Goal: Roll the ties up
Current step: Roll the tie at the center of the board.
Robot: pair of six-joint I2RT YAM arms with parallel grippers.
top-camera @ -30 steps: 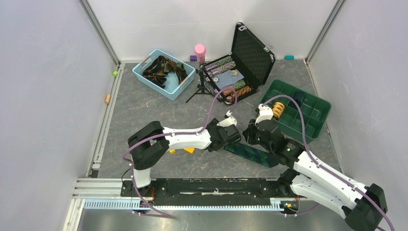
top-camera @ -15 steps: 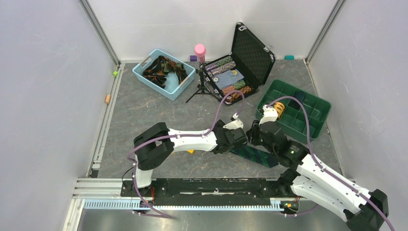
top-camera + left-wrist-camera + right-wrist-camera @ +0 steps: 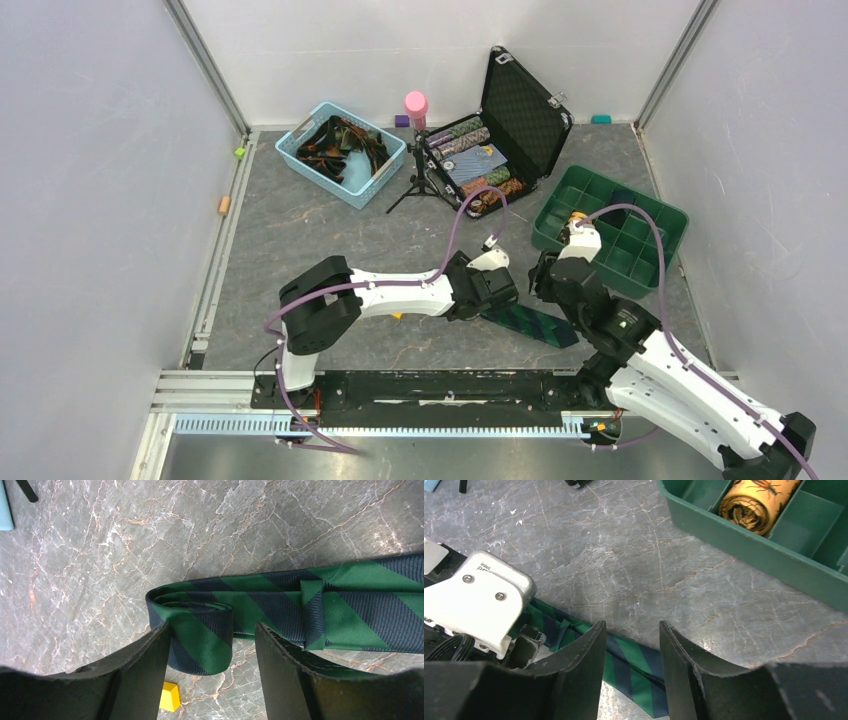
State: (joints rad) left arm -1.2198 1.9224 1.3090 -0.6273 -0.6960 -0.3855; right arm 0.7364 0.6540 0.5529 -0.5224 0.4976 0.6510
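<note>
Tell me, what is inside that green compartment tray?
A rolled yellow-orange tie lies in one compartment of the green tray. From above, the right arm covers most of the tie; a dark shape in a far compartment is too small to identify.

The gap between the left fingers (image 3: 135, 675) is partly taken up by the rolled end of the green-and-navy tie (image 3: 200, 630). Beyond their tips the rest of the tie runs off to the right. A yellow block (image 3: 170, 696) sits near the finger bases. Ahead of the right fingers (image 3: 574, 675), open worktop runs to the green tray (image 3: 744, 545) wall. The left arm's white wrist (image 3: 479, 600) crowds them on the left of the right wrist view.
</note>
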